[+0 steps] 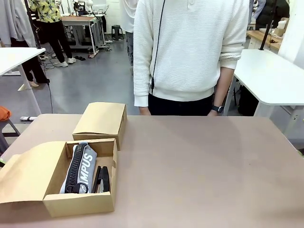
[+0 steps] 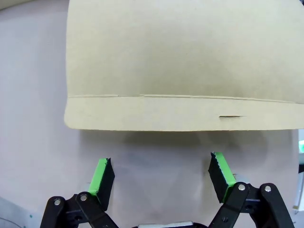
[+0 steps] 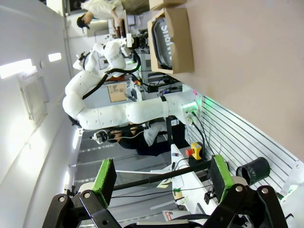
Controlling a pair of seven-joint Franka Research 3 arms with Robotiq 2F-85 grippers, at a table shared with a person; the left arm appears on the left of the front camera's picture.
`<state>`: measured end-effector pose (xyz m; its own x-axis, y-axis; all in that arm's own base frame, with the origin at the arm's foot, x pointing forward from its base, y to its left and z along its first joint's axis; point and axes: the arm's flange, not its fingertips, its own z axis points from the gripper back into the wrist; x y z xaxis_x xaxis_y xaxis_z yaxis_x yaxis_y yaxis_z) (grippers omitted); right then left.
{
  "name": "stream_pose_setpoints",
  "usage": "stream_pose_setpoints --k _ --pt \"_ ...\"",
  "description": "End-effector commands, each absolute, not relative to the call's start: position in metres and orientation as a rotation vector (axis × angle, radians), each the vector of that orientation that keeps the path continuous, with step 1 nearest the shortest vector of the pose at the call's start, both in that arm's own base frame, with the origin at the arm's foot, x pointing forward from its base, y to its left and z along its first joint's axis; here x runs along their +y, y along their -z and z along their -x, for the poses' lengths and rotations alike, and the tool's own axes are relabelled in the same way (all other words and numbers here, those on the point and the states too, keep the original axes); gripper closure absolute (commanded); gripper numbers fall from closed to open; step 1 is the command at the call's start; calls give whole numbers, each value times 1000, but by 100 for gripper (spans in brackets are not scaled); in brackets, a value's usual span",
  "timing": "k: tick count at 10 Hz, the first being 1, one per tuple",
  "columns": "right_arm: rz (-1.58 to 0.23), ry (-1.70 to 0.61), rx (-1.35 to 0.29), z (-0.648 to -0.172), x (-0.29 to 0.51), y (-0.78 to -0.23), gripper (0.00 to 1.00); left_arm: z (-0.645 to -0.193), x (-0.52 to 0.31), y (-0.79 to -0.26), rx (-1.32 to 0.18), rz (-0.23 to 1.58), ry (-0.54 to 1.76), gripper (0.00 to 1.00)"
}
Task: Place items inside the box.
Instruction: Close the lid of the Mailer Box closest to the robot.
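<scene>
— Two cardboard boxes sit on the table's left part (image 1: 199, 161): where is the one being filled?
— The open box (image 1: 80, 202) is nearest the robot's edge, its flap lid (image 1: 28, 173) folded out flat to the left. The second, closed box (image 1: 100, 119) stands just behind it.
— What is inside?
— A grey CAMPUS pencil case (image 1: 80, 170) lies lengthwise, zipper up, with a black stapler (image 1: 101, 179) beside it on the right.
— And the grippers?
— The left gripper (image 2: 161, 173) hangs over bare tabletop just beside the flap lid's edge (image 2: 180, 114), jaws spread wide, gripping nothing. The right gripper (image 3: 161, 178) is equally wide and empty, aimed off the table; the open box (image 3: 178, 40) shows far off.
— The person?
— Standing at the far edge in a white sweater (image 1: 190, 47).
</scene>
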<state>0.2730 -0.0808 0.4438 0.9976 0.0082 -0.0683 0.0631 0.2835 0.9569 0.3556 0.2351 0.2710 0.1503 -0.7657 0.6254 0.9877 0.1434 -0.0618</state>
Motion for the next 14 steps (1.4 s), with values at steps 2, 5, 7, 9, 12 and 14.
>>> stream_pose_setpoints --k 2,5,7,9,12,14 --pt "-1293 53 75 -272 -81 -449 0 -358 232 -277 -615 512 1320 0" --pt "-1293 53 75 -272 -81 -449 0 -359 231 -294 -810 506 1337 0" --pt "-1293 53 75 -272 -81 -449 0 -361 228 -296 -816 505 1342 0" --pt "-1293 53 75 -272 -81 -449 0 -363 224 -296 -818 513 1362 0" --pt "-1293 53 75 -272 -81 -449 0 -365 218 -293 -792 533 1379 0" --pt "-1293 53 75 -272 -81 -449 0 -363 211 -291 -783 544 1396 0"
